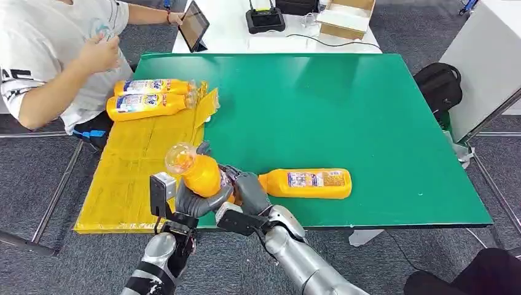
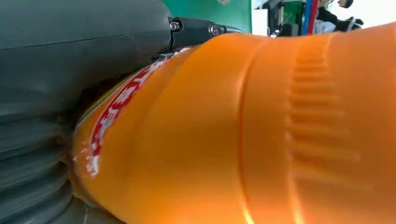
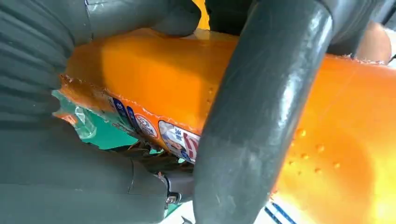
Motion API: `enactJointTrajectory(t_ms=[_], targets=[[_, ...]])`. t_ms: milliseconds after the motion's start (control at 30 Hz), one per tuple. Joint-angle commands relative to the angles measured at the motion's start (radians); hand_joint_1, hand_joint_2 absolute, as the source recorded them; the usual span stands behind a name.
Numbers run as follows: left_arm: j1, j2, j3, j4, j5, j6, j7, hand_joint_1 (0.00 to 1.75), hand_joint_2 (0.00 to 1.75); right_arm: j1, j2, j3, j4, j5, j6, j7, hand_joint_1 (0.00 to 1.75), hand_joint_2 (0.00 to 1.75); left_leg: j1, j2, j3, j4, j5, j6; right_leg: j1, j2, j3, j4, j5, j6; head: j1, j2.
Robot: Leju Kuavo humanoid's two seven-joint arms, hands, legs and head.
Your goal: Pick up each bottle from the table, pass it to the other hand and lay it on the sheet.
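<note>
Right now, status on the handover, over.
Left robot hand and right robot hand both grip held bottle. Two bottles on sheet. One bottle left on table.

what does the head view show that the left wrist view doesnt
Head view alone: the yellow sheet with two bottles lying on it, another bottle on the green table, a seated person, and the right robot hand. Left wrist view alone: the held bottle's ribbed side and red lettering close up. Both: the held orange bottle in the left robot hand.
</note>
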Motion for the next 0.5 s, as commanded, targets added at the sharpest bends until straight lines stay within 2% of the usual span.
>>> enactJointTrajectory(t_ms=[33,100,133,167,200,500], targets=[[-0.090,-0.008,-0.035,0.113,0.024,-0.035,0.018,0.00,1.75,-0.016,0.030,0.122,0.128,0.004,0.028,-0.005,1.75,1.75,0.001,0.000,0.003,0.000,-0.001,0.001,0.001,-0.001,0.003,-0.001,-0.001,-0.002,0.000,0.000],[-0.089,-0.013,-0.025,0.116,0.049,-0.044,0.017,0.00,1.75,-0.017,0.029,0.125,0.127,0.001,0.032,-0.003,1.75,1.75,0.001,-0.001,0.003,0.000,-0.001,0.001,0.001,-0.002,0.004,0.000,-0.002,-0.002,0.000,0.000],[-0.088,-0.014,-0.024,0.113,0.056,-0.047,0.015,0.21,1.75,-0.017,0.029,0.124,0.126,-0.003,0.032,-0.002,1.75,1.75,0.001,0.000,0.005,0.000,-0.003,0.001,0.002,-0.002,0.006,0.000,-0.003,-0.003,0.000,0.000],[-0.084,-0.016,-0.020,0.102,0.069,-0.055,0.006,1.66,1.75,-0.018,0.029,0.123,0.127,-0.008,0.035,-0.002,1.75,1.75,0.001,-0.001,0.003,0.000,-0.002,0.001,0.001,-0.002,0.004,0.000,-0.002,-0.003,0.000,0.000],[-0.081,-0.016,-0.016,0.098,0.080,-0.061,0.001,1.75,1.75,-0.018,0.029,0.124,0.127,-0.009,0.036,-0.002,1.75,1.75,0.001,0.000,0.005,0.001,-0.003,0.001,0.002,-0.002,0.006,0.000,-0.003,-0.004,0.000,0.000],[-0.066,-0.020,-0.005,0.046,0.115,-0.060,-0.016,1.75,1.75,-0.028,0.028,0.130,0.143,-0.017,0.039,0.005,1.75,1.75,0.001,-0.001,0.002,0.000,-0.001,0.001,0.001,-0.002,0.003,0.000,-0.002,-0.002,0.000,0.000]])
